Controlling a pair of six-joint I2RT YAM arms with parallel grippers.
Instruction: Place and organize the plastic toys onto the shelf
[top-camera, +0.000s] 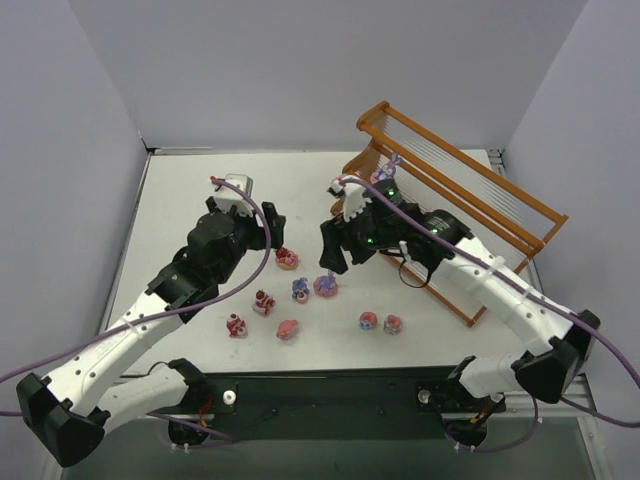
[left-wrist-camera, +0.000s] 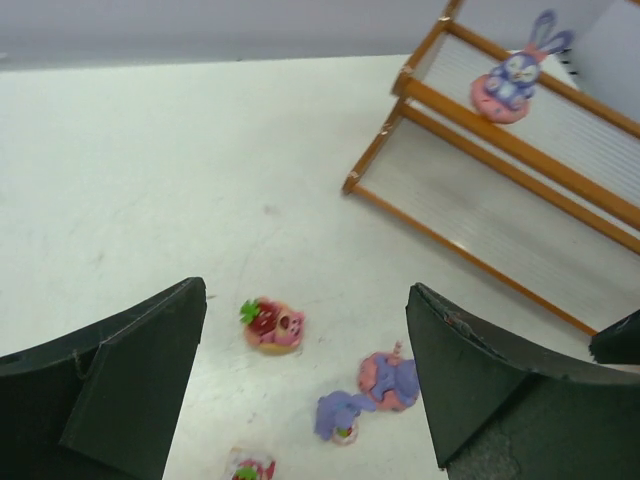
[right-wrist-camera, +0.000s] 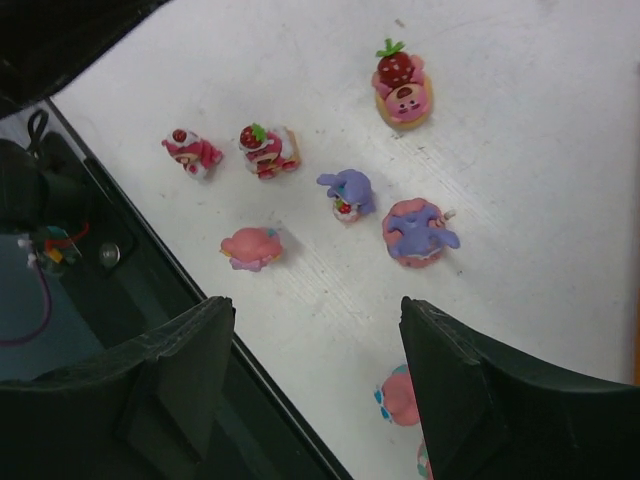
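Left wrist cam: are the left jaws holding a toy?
No, the left jaws stand open with nothing between them; the strawberry bear toy lies on the table below.

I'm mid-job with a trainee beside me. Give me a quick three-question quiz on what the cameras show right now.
1. How many toys lie on the table?
2. True or false: each gripper grips a toy.
3. What sits on the shelf? A) strawberry bear B) blue-purple bunny C) nothing
Key: 1) Eight. 2) False: left gripper and right gripper are open and empty. 3) B.
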